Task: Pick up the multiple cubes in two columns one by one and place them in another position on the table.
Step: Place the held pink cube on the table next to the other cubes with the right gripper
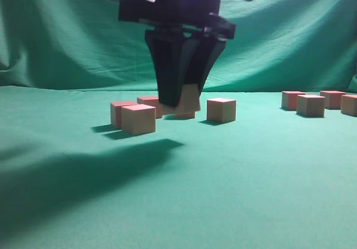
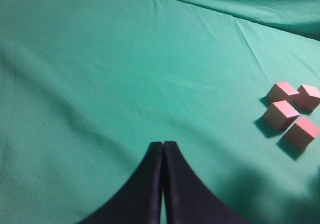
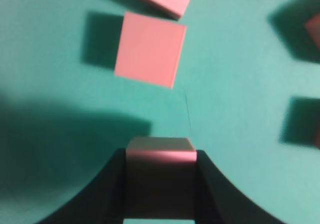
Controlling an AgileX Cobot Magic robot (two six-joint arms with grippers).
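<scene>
Green cloth covers the table (image 1: 223,193) and hangs as a backdrop (image 1: 56,32) behind it. The right gripper (image 1: 179,103) reaches down at centre, its black fingers (image 3: 210,194) clamped on either side of one cube (image 3: 160,181), which sits low, just above or at the cloth; contact with the table cannot be told. Around it stand other cubes: two at near left (image 1: 138,119), one just right (image 1: 221,110). Four more cubes cluster at far right (image 1: 310,105). The left gripper (image 2: 163,146) hovers over bare cloth with its jaws pressed together and nothing between them, the four-cube group (image 2: 292,114) well to its right.
</scene>
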